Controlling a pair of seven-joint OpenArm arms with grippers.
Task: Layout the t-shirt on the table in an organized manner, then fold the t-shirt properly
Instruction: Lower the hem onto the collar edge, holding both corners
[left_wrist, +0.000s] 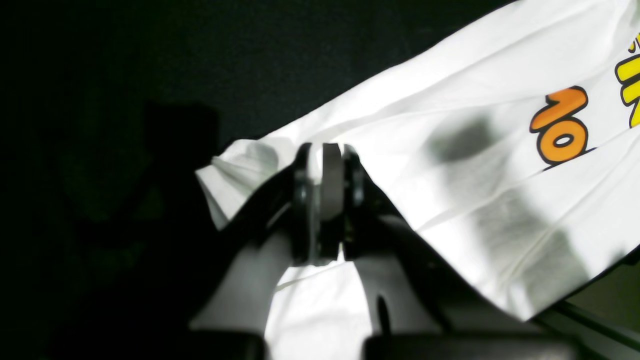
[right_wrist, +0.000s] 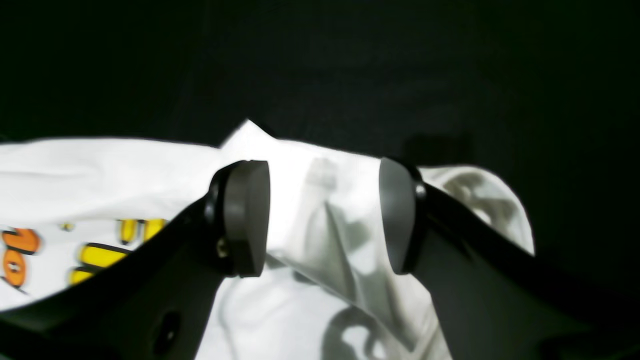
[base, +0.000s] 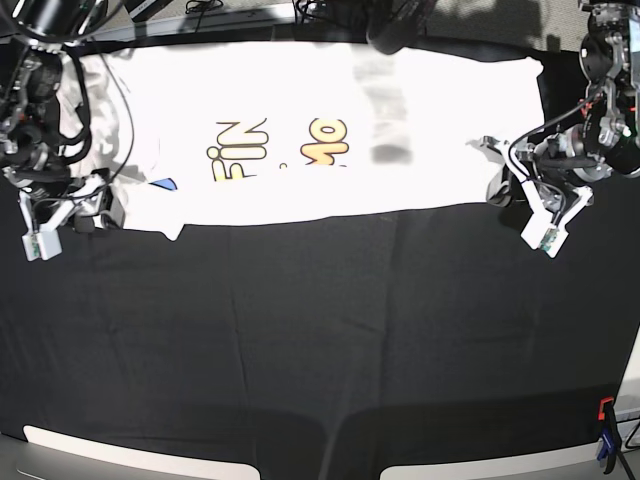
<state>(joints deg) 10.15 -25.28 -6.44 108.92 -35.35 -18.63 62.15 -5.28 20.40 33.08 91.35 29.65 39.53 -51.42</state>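
While the t-shirt (base: 300, 140) lies doubled over in a long strip, print up, along the table's (base: 320, 340) upper edge, my left gripper (left_wrist: 325, 175) pinches its hem corner; right gripper (right_wrist: 325, 215) spread, empty. Folding not started.

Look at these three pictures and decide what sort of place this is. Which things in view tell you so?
Most likely a robot test bench in a lab, not a home. A table draped in black cloth carries only a t-shirt, two robot arms flank it, the left hand pinching the shirt's corner, and cables trail behind.
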